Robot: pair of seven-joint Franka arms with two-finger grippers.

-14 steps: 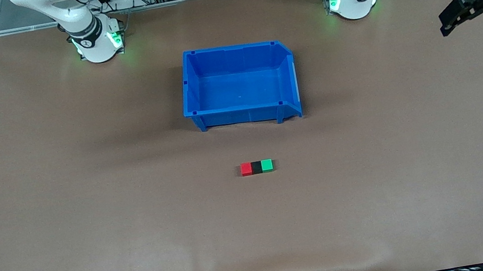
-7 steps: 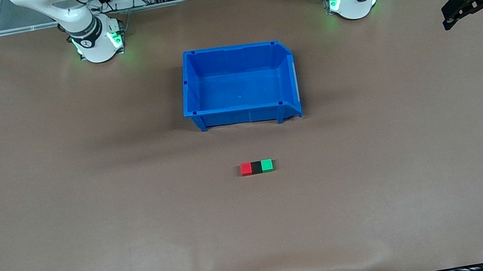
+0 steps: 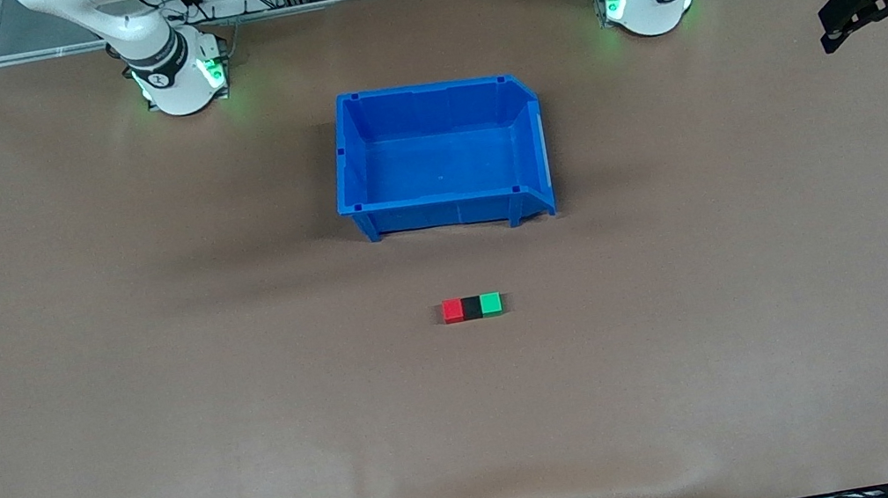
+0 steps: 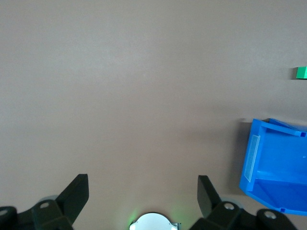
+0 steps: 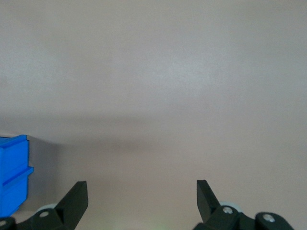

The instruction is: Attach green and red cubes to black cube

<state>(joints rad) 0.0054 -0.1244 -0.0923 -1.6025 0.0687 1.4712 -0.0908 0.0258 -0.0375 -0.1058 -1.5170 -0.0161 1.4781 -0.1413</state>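
Mid-table, red cube (image 3: 452, 311), black cube (image 3: 471, 308), green cube (image 3: 491, 304) touching

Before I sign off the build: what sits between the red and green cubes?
The black cube, touching both the red cube and the green cube in one row, seen in the front view.

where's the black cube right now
In the front view the black cube sits on the table between the red cube and green cube, touching both, nearer the camera than the blue bin.
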